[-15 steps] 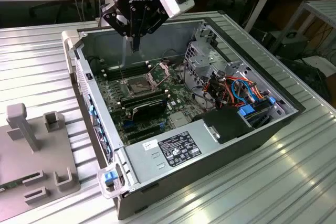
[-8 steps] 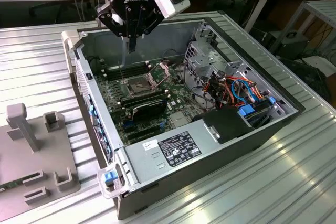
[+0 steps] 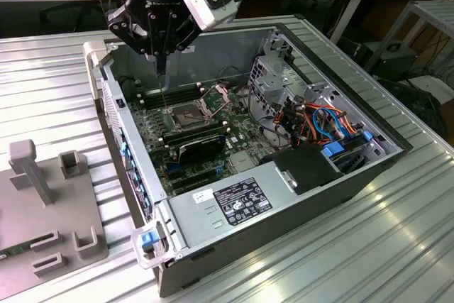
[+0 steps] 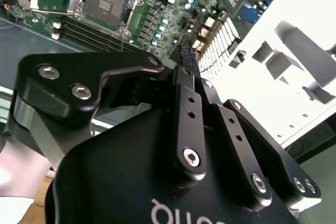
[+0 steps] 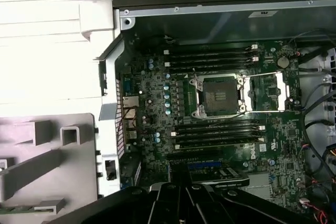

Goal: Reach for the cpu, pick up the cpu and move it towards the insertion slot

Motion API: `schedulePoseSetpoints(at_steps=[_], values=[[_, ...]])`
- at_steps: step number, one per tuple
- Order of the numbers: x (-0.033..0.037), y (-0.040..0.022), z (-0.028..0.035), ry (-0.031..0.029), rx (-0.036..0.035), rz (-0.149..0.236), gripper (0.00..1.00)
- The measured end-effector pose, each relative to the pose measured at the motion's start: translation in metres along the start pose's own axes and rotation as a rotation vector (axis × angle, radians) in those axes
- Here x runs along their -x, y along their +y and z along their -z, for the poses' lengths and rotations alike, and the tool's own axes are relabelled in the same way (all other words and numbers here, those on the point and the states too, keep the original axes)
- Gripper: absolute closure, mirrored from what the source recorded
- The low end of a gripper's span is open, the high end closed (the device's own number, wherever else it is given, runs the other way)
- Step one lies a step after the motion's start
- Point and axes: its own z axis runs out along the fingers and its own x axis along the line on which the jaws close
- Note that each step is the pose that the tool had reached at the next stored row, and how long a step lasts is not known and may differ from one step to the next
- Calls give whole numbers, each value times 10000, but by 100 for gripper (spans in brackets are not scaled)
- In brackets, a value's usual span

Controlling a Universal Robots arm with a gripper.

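The gripper [image 3: 162, 67] hung above the case [image 3: 213, 47], near its far corner at the exterior view's left. It was pressed together at the tips; whether it pinched the cpu could not be told. The slot [image 5: 219, 96] lay below and just beside the tips, mid-board between the memory slots [image 5: 218, 129], with its bracket [image 5: 268, 92] swung open. Travel there was probably best kept high and level, descending only once squared over the frame. Room stood open above the board, while the case wall, bracket and memory slots hemmed the sides.

Exterior view looks down fr. afar; both wrist views, nearer, share insertion slot [image 5: 219, 96] [image 4: 105, 4].
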Motion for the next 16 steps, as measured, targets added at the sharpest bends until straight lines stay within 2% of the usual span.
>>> schedulePoseSetpoints(at_steps=[2, 4, 7, 9, 16], values=[[-103, -10, 2, -1, 1, -2, 89], [-177, -16, 4, -1, 1, -1, 89], [-232, -23, 6, 0, 0, -1, 89], [-370, -38, 8, -1, 1, -1, 89], [-559, -53, 13, -1, 1, -1, 89]])
